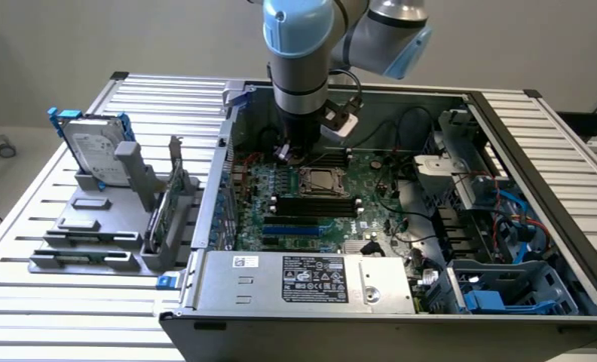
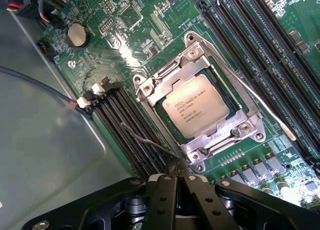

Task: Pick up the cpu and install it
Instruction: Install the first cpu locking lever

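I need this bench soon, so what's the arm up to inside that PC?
The robot arm has reached down into the open computer case. Its gripper is shut, with nothing visible between the fingers, and sits low over the motherboard. The cpu lies in its socket, framed by the metal retention plate. The gripper's tips are just off one corner of that plate.

Just under the gripper, black memory slots cross a motherboard; 1 coin battery lies farther off. Well away, outside the computer case, 1 hard drive stands in a grey rack.
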You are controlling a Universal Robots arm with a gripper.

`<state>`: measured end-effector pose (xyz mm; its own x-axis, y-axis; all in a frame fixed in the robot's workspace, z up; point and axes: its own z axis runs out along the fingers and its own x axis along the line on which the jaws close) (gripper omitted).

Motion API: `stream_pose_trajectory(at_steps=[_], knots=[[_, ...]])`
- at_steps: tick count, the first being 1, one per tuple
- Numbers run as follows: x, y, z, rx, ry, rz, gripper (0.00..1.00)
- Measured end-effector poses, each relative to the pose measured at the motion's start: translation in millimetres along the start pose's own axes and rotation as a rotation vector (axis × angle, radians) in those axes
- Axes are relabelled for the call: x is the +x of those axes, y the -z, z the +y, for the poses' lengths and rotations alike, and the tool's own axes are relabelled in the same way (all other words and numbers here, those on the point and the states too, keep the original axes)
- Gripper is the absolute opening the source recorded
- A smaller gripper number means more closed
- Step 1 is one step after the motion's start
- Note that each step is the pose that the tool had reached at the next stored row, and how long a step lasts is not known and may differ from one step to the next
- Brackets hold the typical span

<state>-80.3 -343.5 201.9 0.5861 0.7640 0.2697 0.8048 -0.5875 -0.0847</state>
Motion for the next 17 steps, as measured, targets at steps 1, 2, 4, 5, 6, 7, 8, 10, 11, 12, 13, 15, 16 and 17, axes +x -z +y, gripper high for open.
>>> stream_pose_trajectory(at_steps=[1,2,4,5,6,7,8,10,11,12,13,15,16,17], knots=[[0.0,-0.1,0.0,-0.0002,0.000,-0.0004,0.11],[0.1,-0.4,-0.2,-0.0004,0.000,-0.0004,0.11],[0.6,-0.7,-0.5,-0.0004,0.000,-0.0004,0.11],[0.8,-0.8,-0.7,-0.0004,0.000,-0.0004,0.11],[1.1,-1.0,-0.9,-0.0003,0.000,-0.0004,0.11],[1.3,-1.2,-1.1,-0.0003,0.000,-0.0003,0.11],[1.5,-1.3,-1.2,-0.0003,0.000,-0.0003,0.11],[1.6,-1.5,-1.3,-0.0003,0.000,-0.0004,0.11],[1.8,-1.7,-1.5,-0.0003,0.000,-0.0003,0.11],[1.9,-2.0,-1.5,-0.0003,0.000,-0.0003,0.11],[2.0,-2.1,-1.6,-0.0003,0.000,-0.0004,0.11],[2.2,-2.6,-1.6,-0.0003,0.000,-0.0004,0.11],[2.3,-2.7,-1.5,-0.0003,0.000,-0.0005,0.11],[2.4,-2.8,-1.4,-0.0003,0.000,-0.0006,0.11]])
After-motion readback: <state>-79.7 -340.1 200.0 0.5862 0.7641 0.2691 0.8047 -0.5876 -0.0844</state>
